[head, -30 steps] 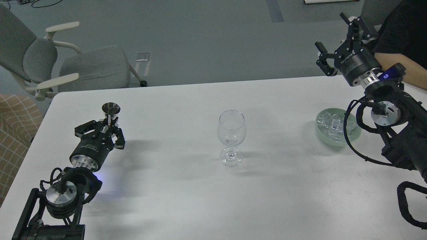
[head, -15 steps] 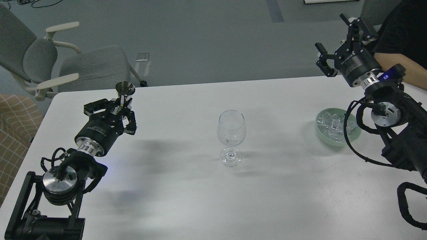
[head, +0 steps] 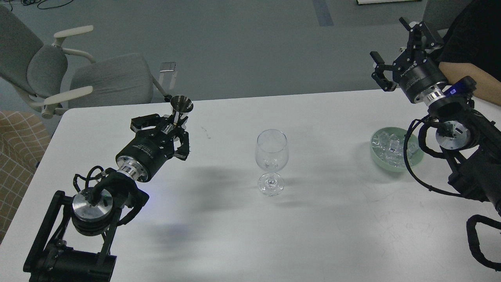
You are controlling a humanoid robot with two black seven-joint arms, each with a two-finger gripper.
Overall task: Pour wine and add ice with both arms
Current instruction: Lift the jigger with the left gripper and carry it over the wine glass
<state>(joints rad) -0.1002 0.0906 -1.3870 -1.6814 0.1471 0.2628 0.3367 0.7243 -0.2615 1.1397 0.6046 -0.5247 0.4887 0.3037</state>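
1. The white table (head: 332, 235) carried everything of the task.
2. The left gripper (head: 177, 126) was clamped on a small steel jigger (head: 181, 107), held upright and clear of the table, well to the left of the glass. Any wine inside it could not be seen.
3. The right gripper (head: 399, 53) hung high over the far right edge with its fingers spread and nothing in them, above and behind the bowl.
4. The stemmed wine glass (head: 271, 160) stood upright mid-table and looked empty.
5. The pale green bowl (head: 415, 161) sat at right, partly behind the right arm's cables.
6. The ice (head: 387, 148) lay heaped in that bowl.
7. Risks, as I judged them: a jigger tipped short of the rim would spill wine on the table; a knock from the gripper could topple the tall, narrow-footed glass; slick cubes might slip from the fingers.
8. White lettering on both gripper bodies was too small to read.
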